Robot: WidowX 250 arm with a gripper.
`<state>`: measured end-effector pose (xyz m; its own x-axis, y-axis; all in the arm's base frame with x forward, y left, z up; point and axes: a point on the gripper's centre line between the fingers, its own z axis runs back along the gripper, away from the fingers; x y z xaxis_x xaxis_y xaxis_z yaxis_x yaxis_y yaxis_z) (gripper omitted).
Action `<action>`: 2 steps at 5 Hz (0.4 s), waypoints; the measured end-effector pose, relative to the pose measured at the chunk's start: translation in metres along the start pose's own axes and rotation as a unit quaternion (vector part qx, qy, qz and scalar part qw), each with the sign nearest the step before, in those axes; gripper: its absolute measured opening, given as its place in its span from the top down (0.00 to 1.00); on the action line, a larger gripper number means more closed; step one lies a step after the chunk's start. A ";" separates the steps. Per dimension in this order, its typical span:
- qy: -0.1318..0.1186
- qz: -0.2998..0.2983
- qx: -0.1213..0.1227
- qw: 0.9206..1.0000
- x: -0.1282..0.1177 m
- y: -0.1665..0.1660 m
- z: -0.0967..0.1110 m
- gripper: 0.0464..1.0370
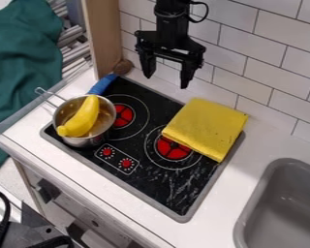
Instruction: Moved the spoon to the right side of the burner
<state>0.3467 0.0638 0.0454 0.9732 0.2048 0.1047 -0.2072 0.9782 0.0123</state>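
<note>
Gripper point(166, 81): held above the back of the stove point(164, 186), fingers spread apart, nothing clasped.
Spoon point(103, 84): seen at the stove's back left corner, blue handle beside the pot point(109, 121); the handle is best pinched mid-length from above, fingers set across it.
Wooden panel point(100, 34): stands close to the brown bowl, so a straight lift is advised before any sideways travel.
Pot rim: must be cleared, as must the banana point(85, 117) leaning on it.
Yellow cloth point(206, 128): laid partly over the right burner point(172, 150); could be snagged.
Front glass: open room is offered there for setting down.
</note>
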 end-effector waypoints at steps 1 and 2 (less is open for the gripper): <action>0.024 -0.002 0.000 1.000 -0.007 0.000 -0.015 0.03; 0.022 -0.008 -0.001 1.000 -0.005 0.016 -0.014 0.03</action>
<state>0.3400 0.0785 0.0311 0.9798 0.1904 0.0610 -0.1914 0.9814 0.0116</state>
